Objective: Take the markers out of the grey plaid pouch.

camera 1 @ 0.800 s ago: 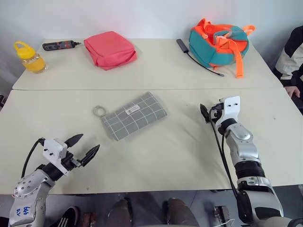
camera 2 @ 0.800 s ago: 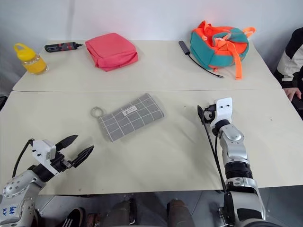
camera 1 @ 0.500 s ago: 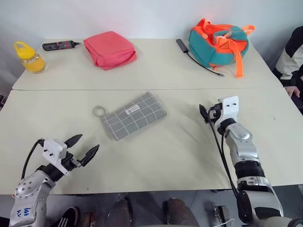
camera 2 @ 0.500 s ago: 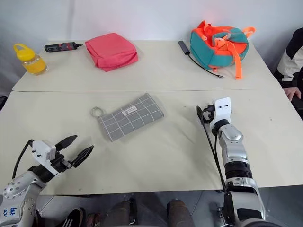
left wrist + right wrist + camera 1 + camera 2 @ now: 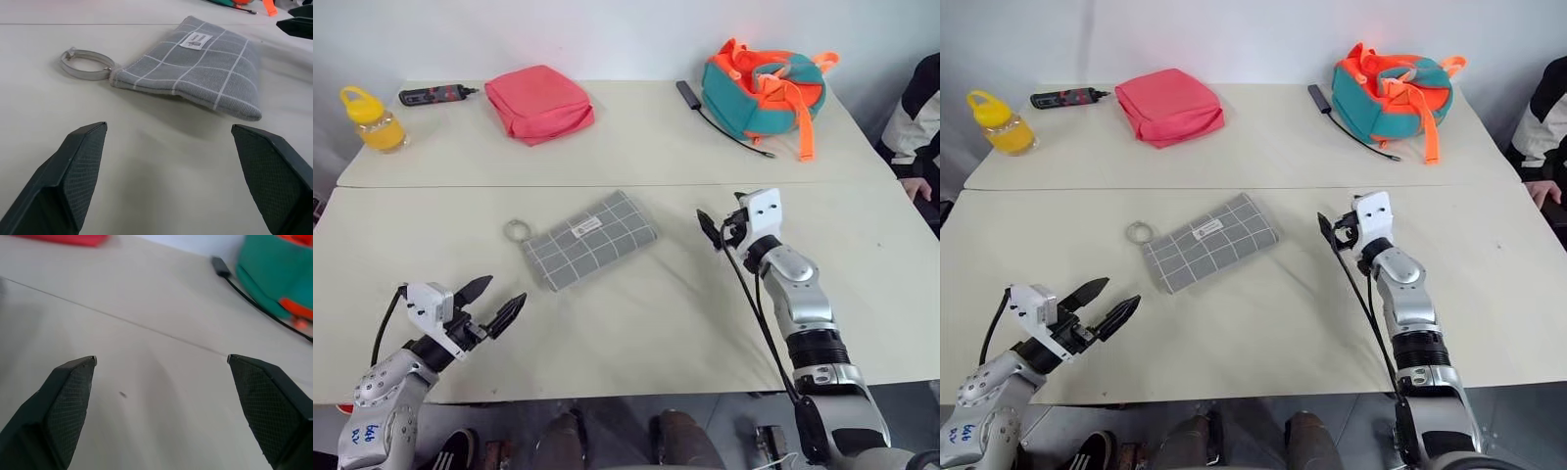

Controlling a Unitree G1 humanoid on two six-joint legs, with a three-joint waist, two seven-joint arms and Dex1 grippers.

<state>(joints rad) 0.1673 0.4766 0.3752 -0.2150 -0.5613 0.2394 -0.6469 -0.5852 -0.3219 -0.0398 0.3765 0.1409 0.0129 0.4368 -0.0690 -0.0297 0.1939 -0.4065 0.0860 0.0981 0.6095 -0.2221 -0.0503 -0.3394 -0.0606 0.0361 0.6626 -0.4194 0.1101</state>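
**Both grippers spread, pouch untouched**

Right gripper (image 5: 1337,230) hovers over the table (image 5: 636,323), jaws wide, beside the flat grey plaid fabric pouch (image 5: 590,240). Left gripper (image 5: 492,305), jaws apart, sits at the near edge. Metal zip ring (image 5: 87,64) lies flat.

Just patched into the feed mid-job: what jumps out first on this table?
The grey plaid pouch lies flat mid-table, its metal ring toward the robot's left, zipped with no markers in sight. Both hands sit open and apart from it: the left hand at the near edge, the right hand just to the pouch's right. At the far side, a teal-and-orange bag and a pink-red pouch stand out.
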